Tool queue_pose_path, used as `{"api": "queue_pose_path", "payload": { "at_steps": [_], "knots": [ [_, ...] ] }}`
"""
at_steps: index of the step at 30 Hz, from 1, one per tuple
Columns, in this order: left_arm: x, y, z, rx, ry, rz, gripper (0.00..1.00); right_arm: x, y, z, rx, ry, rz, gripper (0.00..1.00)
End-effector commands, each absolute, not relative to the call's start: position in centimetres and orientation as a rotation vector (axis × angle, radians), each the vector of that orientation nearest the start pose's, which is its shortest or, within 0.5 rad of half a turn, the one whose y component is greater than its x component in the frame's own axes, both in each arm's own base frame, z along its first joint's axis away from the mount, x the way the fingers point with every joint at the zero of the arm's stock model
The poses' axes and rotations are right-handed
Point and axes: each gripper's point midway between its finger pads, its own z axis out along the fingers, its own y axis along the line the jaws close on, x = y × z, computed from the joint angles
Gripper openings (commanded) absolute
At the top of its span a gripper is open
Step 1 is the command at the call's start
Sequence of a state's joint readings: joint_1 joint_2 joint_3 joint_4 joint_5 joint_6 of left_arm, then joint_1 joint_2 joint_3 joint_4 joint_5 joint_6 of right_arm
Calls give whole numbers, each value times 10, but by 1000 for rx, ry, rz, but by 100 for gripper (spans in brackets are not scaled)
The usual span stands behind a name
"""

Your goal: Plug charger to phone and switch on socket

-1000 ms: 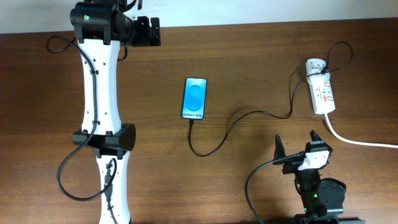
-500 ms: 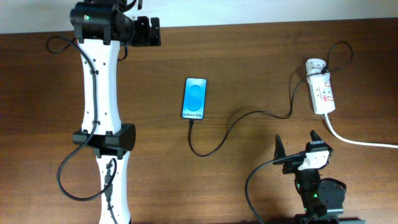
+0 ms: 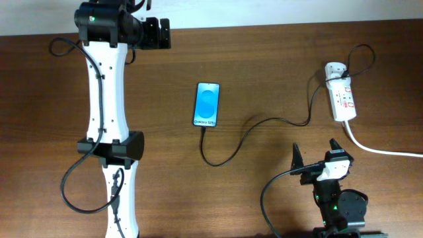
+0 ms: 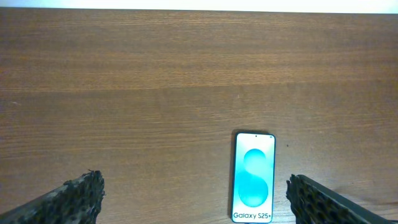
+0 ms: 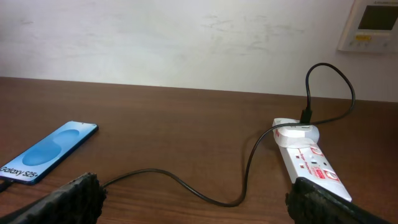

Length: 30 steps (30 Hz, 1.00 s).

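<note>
— On the table [image 3: 264,59], far right, lies the socket [image 3: 342,100]; the phone [image 3: 207,104] is central, the charger [image 3: 277,119] apparently plugged in.
— Left gripper [image 4: 194,183] and right gripper [image 3: 316,151] gape, empty. Right should press a red switch [image 3: 347,104] squarely, avoiding the charger.

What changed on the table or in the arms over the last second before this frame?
Nothing visibly changed. The phone lies where it was, and the charger cable runs from its lower edge to the socket along the same curve. The left arm and right arm have not moved; both sets of jaws stay open and hold nothing.
</note>
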<state>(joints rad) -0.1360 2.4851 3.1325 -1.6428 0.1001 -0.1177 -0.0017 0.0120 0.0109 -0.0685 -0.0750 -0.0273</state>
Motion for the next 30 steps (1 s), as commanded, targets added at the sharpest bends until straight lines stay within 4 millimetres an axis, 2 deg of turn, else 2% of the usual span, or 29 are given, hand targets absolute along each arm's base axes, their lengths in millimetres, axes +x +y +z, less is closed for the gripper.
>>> {"api": "queue_pose_path", "payload": {
  "at_steps": [1,10,15,18,21,23,27,30],
  "knots": [
    [515,-87,261,49,2584,-222,99,246,12,157,-76,1642,33,98],
    [518,-88,262,49,2573,-223,99,246,12,157,-76,1642,33,98],
    [494,-87,225,50,2765,-179,99,246,12,157,-76,1642,33,98],
    [489,-86,200,47,2836,-171,99,246,12,157,-76,1642,33,98],
    [484,-86,190,47,2847,-170,99,246,12,157,-76,1642,33,99],
    [471,-85,195,51,2856,-169,99,246,12,157,-76,1642,33,98],
    [454,-82,223,53,2784,-178,99,246,12,157,-76,1643,33,98],
    [445,-81,227,56,2717,-187,99,246,12,157,-76,1644,33,98]
  ]
}}
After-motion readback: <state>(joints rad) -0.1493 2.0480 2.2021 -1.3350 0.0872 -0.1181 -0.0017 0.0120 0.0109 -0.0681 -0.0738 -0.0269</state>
